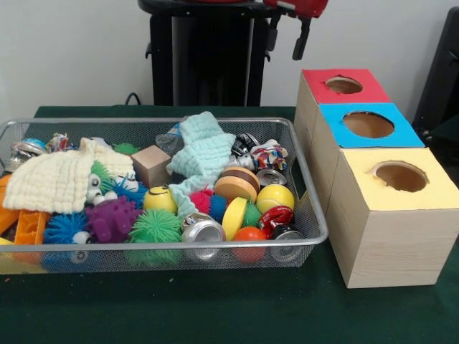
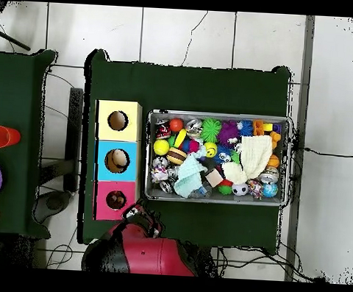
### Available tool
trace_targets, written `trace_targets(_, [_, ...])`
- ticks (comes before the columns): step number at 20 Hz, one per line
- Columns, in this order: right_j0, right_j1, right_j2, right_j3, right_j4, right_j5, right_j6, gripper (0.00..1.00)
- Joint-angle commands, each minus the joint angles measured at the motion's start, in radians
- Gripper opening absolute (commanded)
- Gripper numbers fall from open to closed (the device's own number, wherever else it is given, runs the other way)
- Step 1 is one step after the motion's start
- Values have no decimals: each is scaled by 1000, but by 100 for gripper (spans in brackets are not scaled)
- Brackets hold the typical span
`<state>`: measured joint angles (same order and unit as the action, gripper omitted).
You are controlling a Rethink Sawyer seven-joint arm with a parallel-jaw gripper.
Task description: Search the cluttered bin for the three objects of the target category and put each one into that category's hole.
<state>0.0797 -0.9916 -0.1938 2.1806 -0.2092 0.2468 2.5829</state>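
Note:
The silver wire-mesh bin (image 1: 305, 179) lies on the green table, full of clutter; it also shows in the overhead view (image 2: 285, 161). I see no plush animal among the clutter; they are hidden or out of view. The red-topped box with its round hole (image 1: 344, 84) stands farthest back in the row of three boxes, to the right of the bin, and in the overhead view the hole (image 2: 116, 200) is nearest the robot. My gripper (image 1: 301, 41) hangs at the top edge, drawn back, above and left of the red box, holding nothing that I can see.
The blue-topped box (image 1: 368, 125) and yellow-topped box (image 1: 400, 176) stand nearer the camera. The bin holds a cream knitted cloth (image 1: 61, 179), a mint cloth (image 1: 204, 150), spiky balls (image 1: 154, 228), cans (image 1: 203, 231) and a wooden block (image 1: 150, 165). An orange cup (image 2: 3, 137) stands on a side table.

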Motion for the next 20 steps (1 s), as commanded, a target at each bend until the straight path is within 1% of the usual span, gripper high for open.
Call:
trace_targets(1, [-18, 33, 8, -91, -54, 18, -1, 100])
trace_targets(5, [-45, -15, 20, -65, -60, 37, -35, 100])
trace_targets(8, [-54, -24, 31, -61, -51, 48, -37, 100])
trace_targets(11, [-86, -34, 36, -36, -62, 22, -46, 100])
trace_targets(12, [-86, -35, 33, -35, -64, 22, -45, 100])
trace_targets(14, [-104, -50, 34, -9, -73, 4, -42, 100])
trace_targets(17, [-115, -46, 37, 0, -88, -13, -35, 100])
trace_targets(20, [-138, -63, 48, 17, -97, -16, -37, 100])
